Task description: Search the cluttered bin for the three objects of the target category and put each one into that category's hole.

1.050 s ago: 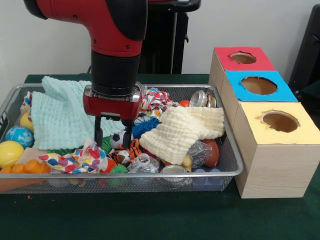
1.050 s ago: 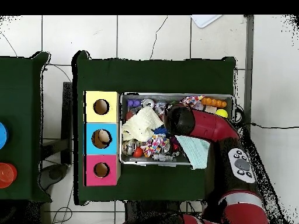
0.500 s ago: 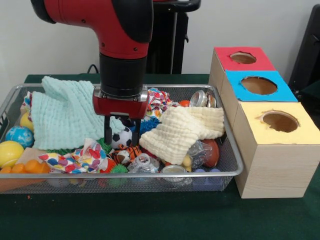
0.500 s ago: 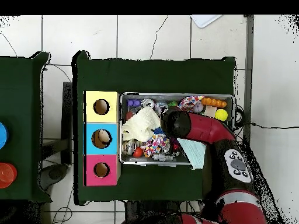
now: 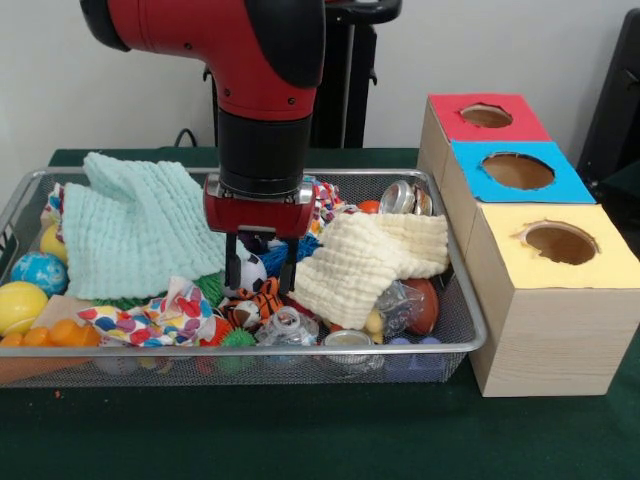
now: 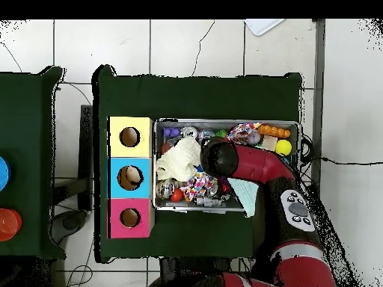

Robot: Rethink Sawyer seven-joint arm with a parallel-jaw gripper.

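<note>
My gripper (image 5: pixel 261 278) hangs open in the middle of the wire bin (image 5: pixel 470 330), with its fingers (image 5: pixel 232 268) standing on either side of a small black-and-white soccer ball (image 5: pixel 253 270). I cannot tell whether they touch it. A tiger-striped ball (image 5: pixel 262 300) lies just in front of it. The three boxes stand right of the bin, each with a top hole: red (image 5: pixel 487 116), blue (image 5: pixel 517 171) and yellow (image 5: pixel 559 243). From overhead the arm (image 6: pixel 218 157) hides the gripper, and the yellow hole (image 6: pixel 129 137), blue hole (image 6: pixel 129 178) and red hole (image 6: pixel 129 217) lie left of the bin (image 6: pixel 224 122).
A mint cloth (image 5: pixel 125 230) covers the bin's left part and a cream cloth (image 5: pixel 365 258) its right. A patterned cloth (image 5: pixel 150 318), blue ball (image 5: pixel 38 271), yellow ball (image 5: pixel 18 304), metal tins (image 5: pixel 400 197) and a brown ball (image 5: pixel 425 305) crowd around.
The gripper has moved right in the front view, from above the patterned cloth to the soccer ball, with its fingers still apart.
</note>
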